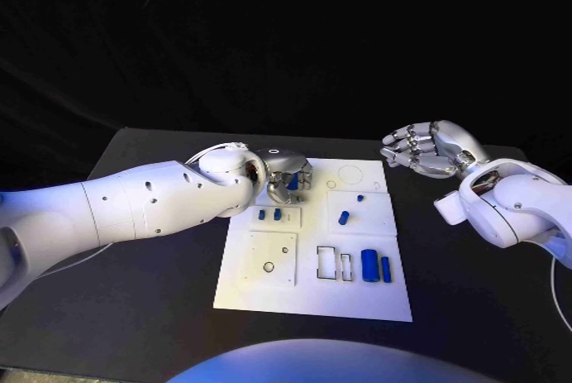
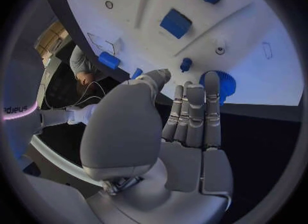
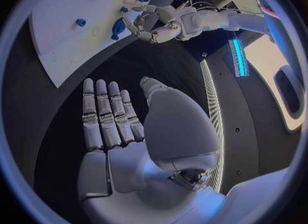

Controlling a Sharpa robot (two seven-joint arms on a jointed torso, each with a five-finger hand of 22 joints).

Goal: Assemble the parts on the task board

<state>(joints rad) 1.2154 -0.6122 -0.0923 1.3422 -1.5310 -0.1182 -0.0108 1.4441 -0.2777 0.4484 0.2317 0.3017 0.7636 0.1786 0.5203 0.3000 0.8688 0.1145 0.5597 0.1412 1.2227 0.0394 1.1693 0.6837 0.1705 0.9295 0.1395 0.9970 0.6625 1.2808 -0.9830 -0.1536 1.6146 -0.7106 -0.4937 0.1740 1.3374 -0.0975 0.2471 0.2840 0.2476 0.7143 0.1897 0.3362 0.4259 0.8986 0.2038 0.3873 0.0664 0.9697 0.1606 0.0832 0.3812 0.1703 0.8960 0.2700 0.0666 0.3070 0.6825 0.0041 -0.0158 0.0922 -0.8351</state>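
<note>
The task board [image 1: 312, 296] is lying in the middle of the black tabletop [image 1: 143, 317], its near edge toward six o'clock; the left hand [image 1: 283, 178] is hovering over the board's far-left corner, at about eleven o'clock from the board's centre, with its fingers [image 2: 194, 112] pointing down at a round ribbed blue part [image 2: 221, 83]; whether the fingertips are actually touching or holding that part, I cannot tell, since in the left wrist view they are overlapping its edge while lying straight and close together; a small blue peg [image 2: 186, 63] is standing just beside the round part; two short blue parts [image 1: 269, 213] are sitting side by side on the left half of the board, just nearer than the hand; a tilted blue block [image 1: 343, 217] is resting near the board's centre, with a tiny blue piece [image 1: 359, 198] just beyond it; two long blue bars [image 1: 377, 265] are lying at about four o'clock on the board, beside two outlined slots [image 1: 334, 265]; the right hand [image 1: 426, 148] is hanging off the board's far-right corner, at about two o'clock, apart from the board, its fingers [image 3: 108, 115] loosely apart and holding nothing.
</note>
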